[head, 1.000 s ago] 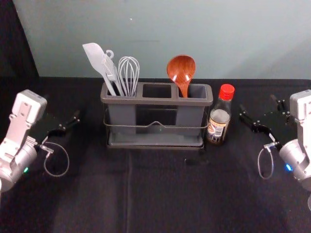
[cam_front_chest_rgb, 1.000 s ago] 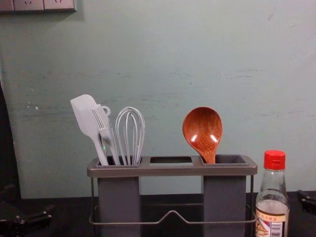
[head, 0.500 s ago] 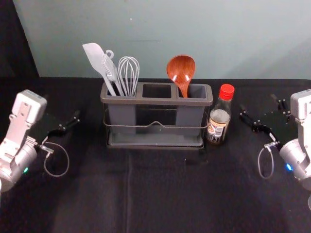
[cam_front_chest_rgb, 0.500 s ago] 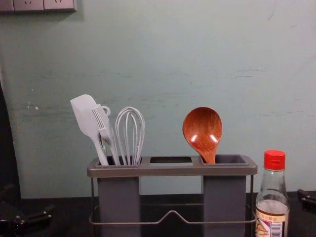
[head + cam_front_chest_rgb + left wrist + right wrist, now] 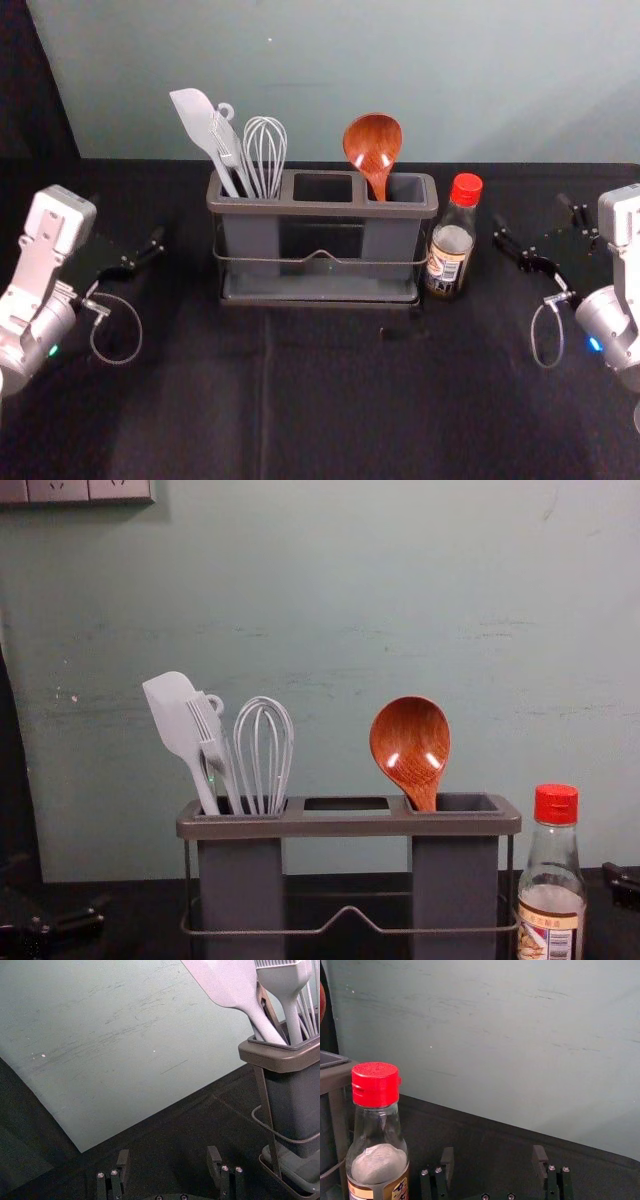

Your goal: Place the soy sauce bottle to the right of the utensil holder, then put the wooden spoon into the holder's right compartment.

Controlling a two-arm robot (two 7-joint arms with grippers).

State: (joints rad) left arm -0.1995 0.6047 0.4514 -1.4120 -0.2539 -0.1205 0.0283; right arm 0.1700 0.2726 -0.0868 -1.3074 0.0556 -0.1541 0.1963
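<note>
Blk cloth tbl (image 5: 340, 420), pale wall (image 5: 520, 90) behind. L gripper (image 5: 127, 218) & R gripper (image 5: 530, 212) both open, nothing held, w/ holder (image 5: 320, 209) btwn. Soy btl (image 5: 452, 240) upright, left of R gripper; wooden spoon (image 5: 373, 142) farther left, in holder's R compt.

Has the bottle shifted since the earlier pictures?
No. In the head view, the bottle stands just right of the holder, in the same spot against its right end.
</note>
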